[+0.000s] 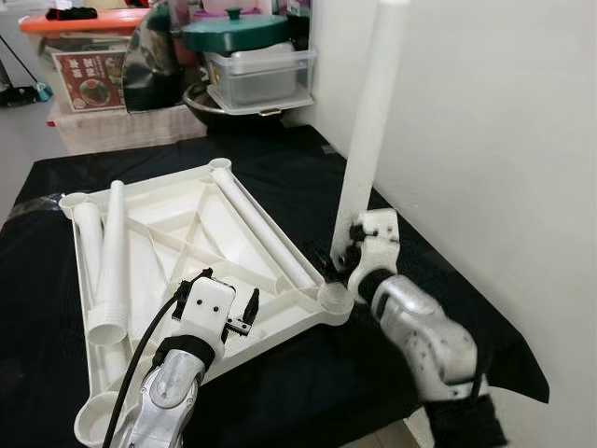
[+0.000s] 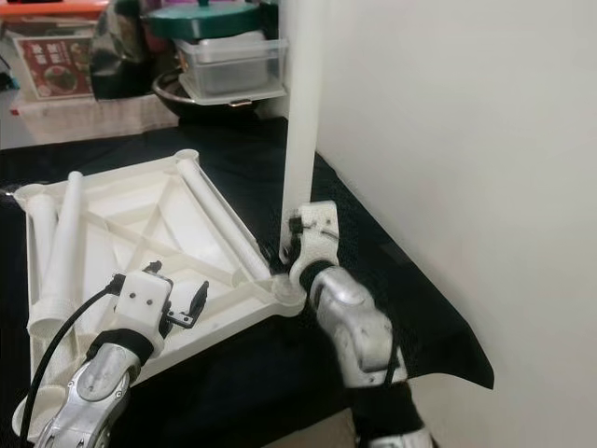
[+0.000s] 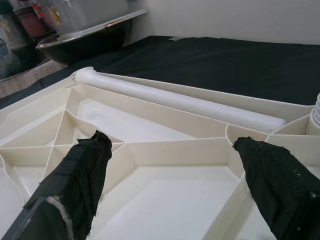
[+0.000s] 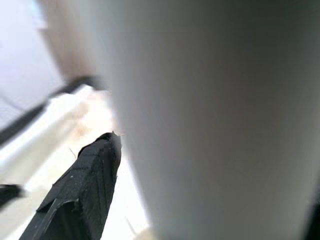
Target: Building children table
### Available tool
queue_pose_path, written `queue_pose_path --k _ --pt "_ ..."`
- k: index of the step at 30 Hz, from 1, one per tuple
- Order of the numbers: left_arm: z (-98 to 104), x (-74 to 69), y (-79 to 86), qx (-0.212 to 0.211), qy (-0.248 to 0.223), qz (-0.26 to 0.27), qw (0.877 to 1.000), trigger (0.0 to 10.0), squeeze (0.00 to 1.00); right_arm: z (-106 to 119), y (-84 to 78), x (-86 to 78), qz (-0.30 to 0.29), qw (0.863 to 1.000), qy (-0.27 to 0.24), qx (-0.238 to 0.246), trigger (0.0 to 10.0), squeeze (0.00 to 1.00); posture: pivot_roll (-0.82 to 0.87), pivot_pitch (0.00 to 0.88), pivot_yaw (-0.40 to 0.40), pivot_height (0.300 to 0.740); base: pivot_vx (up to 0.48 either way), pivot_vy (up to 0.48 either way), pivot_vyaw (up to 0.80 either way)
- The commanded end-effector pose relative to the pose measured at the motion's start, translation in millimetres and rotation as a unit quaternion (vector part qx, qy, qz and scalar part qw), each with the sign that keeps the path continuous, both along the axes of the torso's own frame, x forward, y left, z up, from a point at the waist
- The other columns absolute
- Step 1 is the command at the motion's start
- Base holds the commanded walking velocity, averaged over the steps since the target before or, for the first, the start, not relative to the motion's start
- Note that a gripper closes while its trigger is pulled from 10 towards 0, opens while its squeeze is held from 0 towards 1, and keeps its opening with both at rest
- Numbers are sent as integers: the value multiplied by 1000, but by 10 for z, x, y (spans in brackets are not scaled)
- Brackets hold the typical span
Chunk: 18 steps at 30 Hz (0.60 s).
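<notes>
While the right gripper [image 1: 347,245] stands clamped on the upright white leg [image 1: 366,140], its foot just above the corner socket [image 1: 334,298] of the upturned tabletop [image 1: 177,245], the left gripper [image 1: 241,317] hovers open beside, and seating the leg likely comes next.

Work surface is covered in a black cloth [image 1: 280,168] that hangs over the near edge, pushed right up against a plain white wall [image 1: 504,140] on the right. Behind it there's a pile of clutter: a clear plastic storage box [image 1: 261,77] with a dark green lid [image 1: 235,32] sitting on it, an orange lid [image 1: 79,22], and a box with a red printed label [image 1: 90,80]. Bit of grey floor [image 1: 19,140] far left. Light's even, daylight-ish.
</notes>
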State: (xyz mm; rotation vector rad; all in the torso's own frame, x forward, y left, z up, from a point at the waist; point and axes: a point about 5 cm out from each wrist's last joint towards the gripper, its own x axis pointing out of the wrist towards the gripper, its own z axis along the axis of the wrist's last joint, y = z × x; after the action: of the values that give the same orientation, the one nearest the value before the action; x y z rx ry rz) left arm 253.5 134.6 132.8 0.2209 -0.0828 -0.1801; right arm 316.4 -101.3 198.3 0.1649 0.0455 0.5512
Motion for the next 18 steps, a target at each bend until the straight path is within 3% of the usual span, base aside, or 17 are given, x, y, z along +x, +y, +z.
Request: queue_pose_path --k 1,2,4,5,6,7,8,9,10,11,12,14,15,16,17,18 --pt "-33 7 -2 1 6 -1 1000 10000 0 54 45 -53 59 998 -6 22 10000 0 83 0 -44 740 0 0 0" --pt "-33 7 -2 1 6 -1 1000 10000 0 54 45 -53 59 998 -6 22 10000 0 83 0 -44 740 0 0 0" --pt "-27 13 -4 1 4 0 1000 10000 0 106 38 -282 221 974 -43 10 10000 0 97 0 -56 740 0 0 0" --pt "-27 13 -4 1 4 0 1000 10000 0 106 38 -282 221 974 -43 10 10000 0 97 0 -56 740 0 0 0" --pt "-23 15 1 1 3 2 1000 10000 0 79 59 -393 282 958 -48 1 10000 0 103 0 -61 740 0 0 0" --pt "-23 15 1 1 3 2 1000 10000 0 79 59 -393 282 958 -48 1 10000 0 103 0 -61 740 0 0 0" --pt "-21 15 5 1 2 3 1000 10000 0 45 85 -471 321 946 -46 -4 10000 0 106 0 -64 740 0 0 0" --pt "-21 15 5 1 2 3 1000 10000 0 45 85 -471 321 946 -46 -4 10000 0 106 0 -64 740 0 0 0" --pt "-22 14 9 2 2 5 1000 10000 0 6 127 -531 346 937 -45 -9 3608 0 108 0 -65 740 0 0 0" --pt "-22 14 9 2 2 5 1000 10000 0 6 127 -531 346 937 -45 -9 3608 0 108 0 -65 740 0 0 0" --pt "-22 13 10 2 2 6 1000 10000 0 -44 175 -552 352 935 -41 -11 0 0 112 0 -65 740 0 0 0" --pt "-22 12 10 2 2 7 1000 10000 0 -77 203 -548 350 936 -36 -13 0 0 112 0 -65 740 0 0 0" --pt "-23 13 9 3 2 6 1000 10000 0 -134 211 -440 299 954 -23 -23 0 0 112 0 -65 740 0 0 0" --pt "-23 13 9 3 2 6 1000 10000 0 -134 211 -440 299 954 -23 -23 0 0 112 0 -65 740 0 0 0" --pt "-29 12 1 2 2 5 1000 10000 0 -262 148 -171 163 985 27 -42 0 0 100 0 -58 740 0 0 0" --pt "-29 12 1 2 2 5 1000 10000 0 -262 148 -171 163 985 27 -42 0 0 100 0 -58 740 0 0 0"
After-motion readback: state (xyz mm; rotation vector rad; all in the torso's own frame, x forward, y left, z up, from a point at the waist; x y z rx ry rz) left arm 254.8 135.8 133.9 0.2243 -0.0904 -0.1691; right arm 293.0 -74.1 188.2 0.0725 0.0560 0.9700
